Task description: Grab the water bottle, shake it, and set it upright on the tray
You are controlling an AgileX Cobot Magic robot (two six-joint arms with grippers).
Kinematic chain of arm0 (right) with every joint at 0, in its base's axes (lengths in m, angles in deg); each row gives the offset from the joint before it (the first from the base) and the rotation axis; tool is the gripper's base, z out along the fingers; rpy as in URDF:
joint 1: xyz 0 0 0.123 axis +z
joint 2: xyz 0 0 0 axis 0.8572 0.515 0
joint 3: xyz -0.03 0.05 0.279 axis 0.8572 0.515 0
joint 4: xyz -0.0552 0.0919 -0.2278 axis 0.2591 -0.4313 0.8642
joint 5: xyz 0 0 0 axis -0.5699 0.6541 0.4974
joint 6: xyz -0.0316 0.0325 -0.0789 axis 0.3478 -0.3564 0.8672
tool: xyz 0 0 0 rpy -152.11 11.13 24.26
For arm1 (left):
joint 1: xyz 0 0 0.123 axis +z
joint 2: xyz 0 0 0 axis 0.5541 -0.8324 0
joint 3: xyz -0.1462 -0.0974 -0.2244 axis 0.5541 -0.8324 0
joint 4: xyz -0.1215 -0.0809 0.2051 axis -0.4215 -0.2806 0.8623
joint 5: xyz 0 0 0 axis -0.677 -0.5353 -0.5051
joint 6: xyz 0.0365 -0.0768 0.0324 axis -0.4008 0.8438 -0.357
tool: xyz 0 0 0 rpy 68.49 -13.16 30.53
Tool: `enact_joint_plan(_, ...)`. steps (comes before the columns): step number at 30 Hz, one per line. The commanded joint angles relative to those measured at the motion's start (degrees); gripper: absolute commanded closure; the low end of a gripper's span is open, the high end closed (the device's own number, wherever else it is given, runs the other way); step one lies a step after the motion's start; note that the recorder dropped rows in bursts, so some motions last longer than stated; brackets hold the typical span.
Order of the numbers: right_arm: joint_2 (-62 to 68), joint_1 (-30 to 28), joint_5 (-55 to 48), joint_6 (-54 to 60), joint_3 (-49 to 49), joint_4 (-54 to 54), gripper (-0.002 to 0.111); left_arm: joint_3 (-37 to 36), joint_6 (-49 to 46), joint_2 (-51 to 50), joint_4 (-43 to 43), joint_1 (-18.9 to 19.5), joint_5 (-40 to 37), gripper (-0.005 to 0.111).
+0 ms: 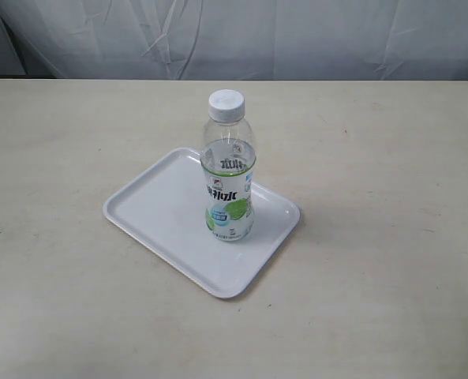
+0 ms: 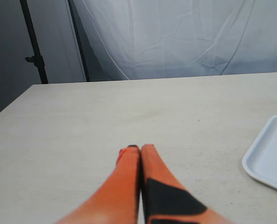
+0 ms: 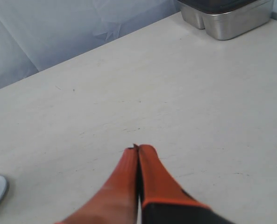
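Fingers: the left fingers (image 2: 128, 163) are pressed together tip to tip with nothing between them. The right fingers (image 3: 147, 163) are the same, closed and empty.
Under the fingers: bare bench (image 1: 376, 276) in both wrist views; neither pair touches anything.
Tray: the tray (image 1: 159, 209) lies flat on the bench, set at an angle. The left wrist view catches one rim and the right wrist view only a corner, so both arms sit off to its sides, apart from it.
Water bottle: the water bottle (image 1: 228, 174) stands upright on the tray, cap on, toward the right-hand corner in the exterior view, with nothing touching it.
Farther off: a steel container (image 3: 227, 16) at the bench's far edge, then a white cloth backdrop (image 1: 297, 39).
Step in hand: a judgement only. Either the pick-up has not begun or the job is finished; the frames cannot say whether the bottle has been shaken.
Next move: if the pick-up is due, one pair of fingers must open wider than the bottle's body, come in level with the label, and close around it without tipping it.
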Motion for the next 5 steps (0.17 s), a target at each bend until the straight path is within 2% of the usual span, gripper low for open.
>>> enact_joint_plan(1,-0.36,-0.24,0.59,0.03,0.23,0.11,0.109,-0.13,0.45,0.29,-0.05,-0.33,0.24,0.107)
enact_joint_plan(5,-0.36,-0.24,0.59,0.03,0.23,0.11,0.109,-0.13,0.45,0.29,-0.05,-0.33,0.24,0.107)
